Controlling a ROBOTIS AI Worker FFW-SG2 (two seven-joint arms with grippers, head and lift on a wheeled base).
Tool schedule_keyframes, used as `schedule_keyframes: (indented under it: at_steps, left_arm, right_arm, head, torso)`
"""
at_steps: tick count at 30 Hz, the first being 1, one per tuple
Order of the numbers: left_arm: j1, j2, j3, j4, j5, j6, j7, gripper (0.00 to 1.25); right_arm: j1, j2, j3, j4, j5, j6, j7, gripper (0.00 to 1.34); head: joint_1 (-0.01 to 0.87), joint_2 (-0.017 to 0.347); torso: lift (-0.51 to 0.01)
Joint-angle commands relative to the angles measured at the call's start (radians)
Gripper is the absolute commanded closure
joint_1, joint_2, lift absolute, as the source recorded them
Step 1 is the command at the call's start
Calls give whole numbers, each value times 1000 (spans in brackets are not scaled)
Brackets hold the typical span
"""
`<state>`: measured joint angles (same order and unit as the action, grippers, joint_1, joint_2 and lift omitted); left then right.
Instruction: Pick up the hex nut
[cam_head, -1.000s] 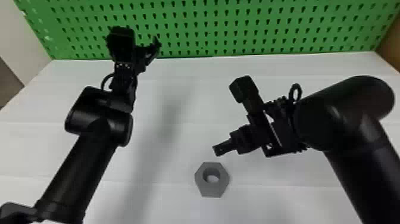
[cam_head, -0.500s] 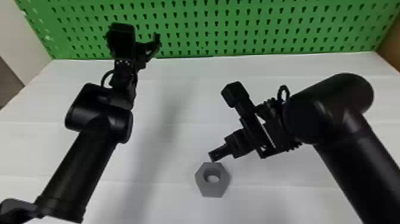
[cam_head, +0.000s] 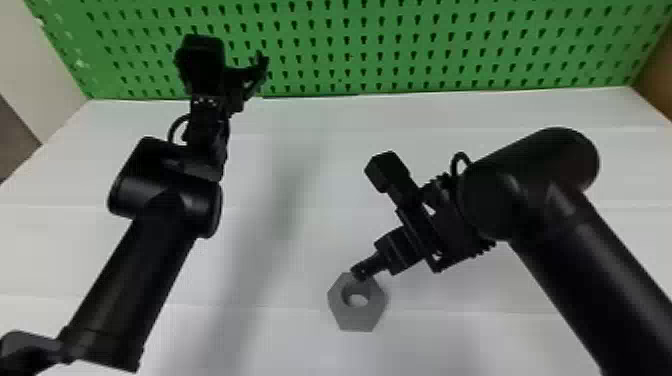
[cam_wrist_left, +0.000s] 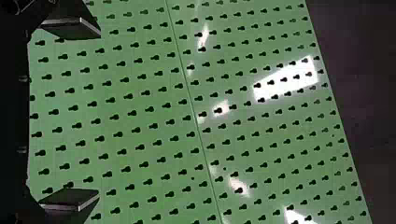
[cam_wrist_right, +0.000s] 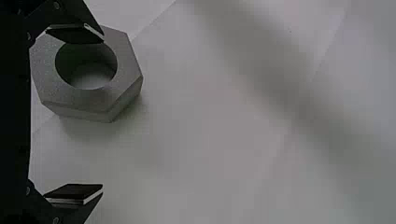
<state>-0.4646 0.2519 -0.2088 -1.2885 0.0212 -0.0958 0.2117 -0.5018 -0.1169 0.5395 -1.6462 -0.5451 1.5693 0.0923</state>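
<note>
The grey hex nut lies flat on the white table in the head view, its hole facing up. My right gripper is above the nut's far edge and overlaps it there. In the right wrist view my right gripper stands open; one finger covers part of the hex nut beside its hole, while the other finger is off to the side over bare table. Parked at the far left is my left gripper, in front of the green board. Its fingers stand wide apart in the left wrist view, where the left gripper holds nothing.
A green pegboard rises along the back edge of the white table. Pale wall borders the left side, brown the right. My left forearm extends over the table's left side.
The right gripper has moved left and toward the robot, from beyond the nut to overlapping its far edge. The left arm and the nut have kept their places.
</note>
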Motion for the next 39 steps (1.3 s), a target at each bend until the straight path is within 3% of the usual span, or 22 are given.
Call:
schedule_keyframes:
  at_steps: [1, 10, 21, 23, 28, 33, 37, 39]
  left_arm:
    - [-2, 0, 0, 0, -1, -1, 0, 88]
    - [-2, 1, 3, 1, -1, -2, 0, 88]
    - [-2, 1, 6, 1, -1, -10, 2, 88]
    - [-2, 1, 5, 1, -1, -10, 2, 88]
    - [3, 1, 3, 3, 0, -13, 2, 88]
    - [7, 1, 5, 3, 3, -16, 3, 90]
    - [12, 1, 6, 3, 5, -19, 3, 88]
    - [12, 1, 5, 3, 5, -21, 3, 88]
  right_arm:
    - [-26, -1, 34, 37, -1, 3, 18, 165]
    - [-64, -4, 93, 111, -1, 3, 81, 168]
    - [-93, -3, 135, 146, 7, 3, 95, 206]
    - [-93, -1, 135, 148, 7, 3, 96, 300]
    - [-86, 0, 116, 148, 14, 3, 96, 720]
    - [-72, 3, 96, 148, 19, -5, 98, 768]
    - [-66, 3, 89, 148, 20, -5, 98, 1053]
    - [-61, 5, 82, 148, 24, -5, 98, 1058]
  head:
    - [785, 149]
    - [785, 149]
    - [785, 149]
    - [785, 149]
    - [785, 149]
    - [785, 149]
    - [785, 149]
    - [785, 149]
  torso:
    - [-90]
    - [-90]
    - [-90]
    - [-90]
    - [-90]
    - [-90]
    - [-90]
    - [-90]
